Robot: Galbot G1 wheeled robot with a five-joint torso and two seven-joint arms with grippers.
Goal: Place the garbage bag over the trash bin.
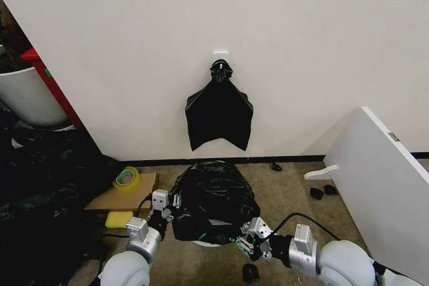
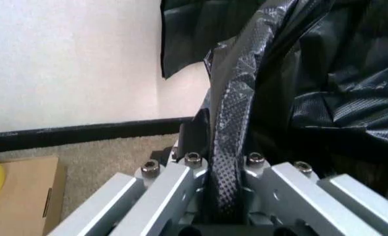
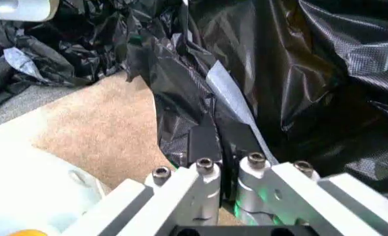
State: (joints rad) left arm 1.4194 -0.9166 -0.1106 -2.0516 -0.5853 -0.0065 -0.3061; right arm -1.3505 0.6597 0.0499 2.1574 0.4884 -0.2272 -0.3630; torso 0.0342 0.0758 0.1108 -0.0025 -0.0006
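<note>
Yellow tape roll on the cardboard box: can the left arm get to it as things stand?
Probably not right now. The tape roll lies uncovered on the cardboard box, close to the left hand, but that hand is shut on the garbage bag; it would have to let go first.

One garbage bag (image 1: pixel 213 200), two end effectors: left end effector (image 1: pixel 167 207), right end effector (image 1: pixel 247 238).

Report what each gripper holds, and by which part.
Both hold the garbage bag. The left gripper is shut on a bunched fold at the bag's left edge; the right gripper is shut on the crumpled plastic at its lower right edge.
</note>
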